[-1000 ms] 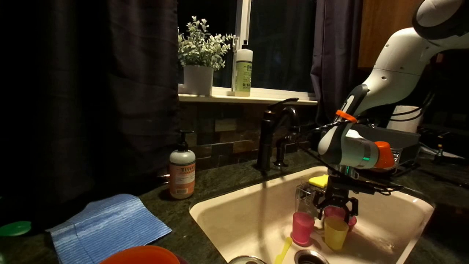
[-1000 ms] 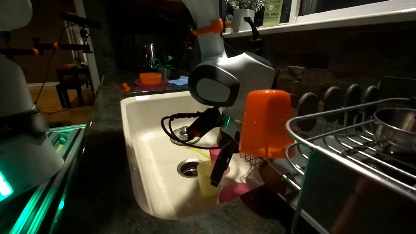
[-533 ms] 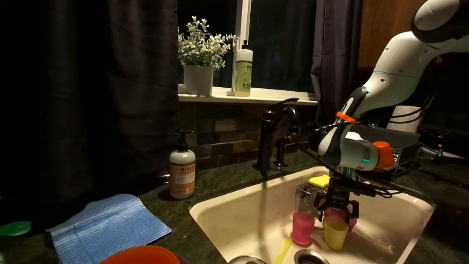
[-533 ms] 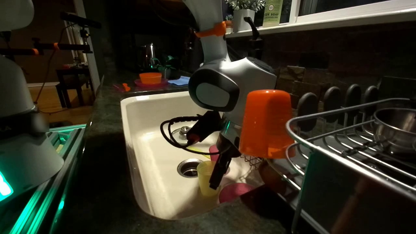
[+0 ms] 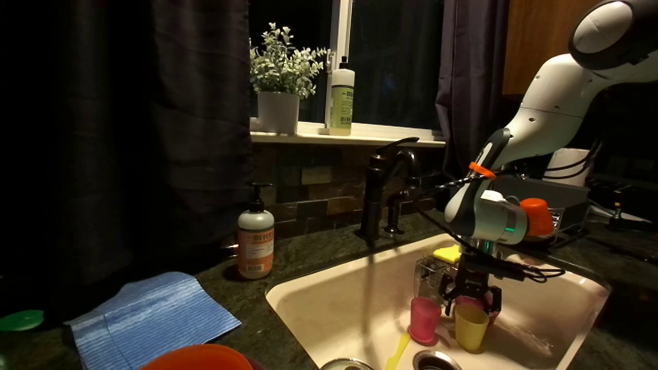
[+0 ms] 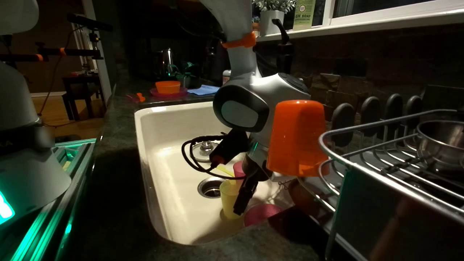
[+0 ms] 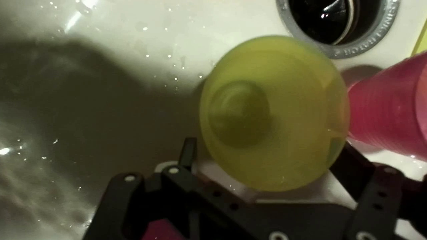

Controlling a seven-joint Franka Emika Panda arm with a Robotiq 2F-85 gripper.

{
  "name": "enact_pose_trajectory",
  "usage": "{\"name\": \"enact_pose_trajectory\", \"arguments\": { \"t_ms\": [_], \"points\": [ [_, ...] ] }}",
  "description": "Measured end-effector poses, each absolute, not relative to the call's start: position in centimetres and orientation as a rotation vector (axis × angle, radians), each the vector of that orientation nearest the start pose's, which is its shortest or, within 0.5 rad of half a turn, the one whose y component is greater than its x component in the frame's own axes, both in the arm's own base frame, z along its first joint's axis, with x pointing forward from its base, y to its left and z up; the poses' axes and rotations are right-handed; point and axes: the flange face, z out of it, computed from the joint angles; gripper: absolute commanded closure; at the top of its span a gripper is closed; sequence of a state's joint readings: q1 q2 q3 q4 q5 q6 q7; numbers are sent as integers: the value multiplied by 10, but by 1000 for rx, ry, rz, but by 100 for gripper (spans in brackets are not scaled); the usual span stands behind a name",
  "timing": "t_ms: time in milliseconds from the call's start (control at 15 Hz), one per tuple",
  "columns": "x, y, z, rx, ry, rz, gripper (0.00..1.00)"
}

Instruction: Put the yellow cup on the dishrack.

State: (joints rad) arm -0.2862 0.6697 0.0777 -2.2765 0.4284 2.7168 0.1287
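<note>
White sink (image 6: pixel 168 195) holds upright yellow plastic cup (image 6: pixel 227 199). Black end effector (image 7: pixel 263 149) spread wide, astride this cup; contact unclear. Next, upside-down orange plastic cup (image 6: pixel 297 137) at sink-side end of grey metal-wire dishrack (image 6: pixel 398 187). Farther right, round shiny metal bowl (image 6: pixel 442 146) on dishrack.

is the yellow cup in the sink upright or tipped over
Upright. In both exterior views the yellow cup stands in the sink with its rim uppermost, and the wrist view looks down into its open mouth.

Dark curtains (image 5: pixel 200 128) flank a black window (image 5: pixel 396 67) above tiled wall (image 5: pixel 316 192)
</note>
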Motion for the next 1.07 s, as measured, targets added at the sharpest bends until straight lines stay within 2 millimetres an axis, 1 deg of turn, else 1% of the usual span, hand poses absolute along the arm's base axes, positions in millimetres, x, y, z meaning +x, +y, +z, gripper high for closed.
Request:
{"name": "enact_pose_trajectory", "arguments": {
  "t_ms": [200,400,467,533,600,667,733,1067],
  "points": [
    [464,-104,38,-2715,1080,365,0],
    [465,-103,32,-2701,1075,409,11],
    [465,-103,31,-2695,1073,423,20],
    [466,-102,29,-2690,1070,438,40],
    [466,-102,28,-2685,1068,450,44],
    [467,-102,28,-2682,1068,457,45],
    [467,-102,27,-2677,1068,466,51],
    [470,-103,26,-2658,1081,478,91]
  ]
}}
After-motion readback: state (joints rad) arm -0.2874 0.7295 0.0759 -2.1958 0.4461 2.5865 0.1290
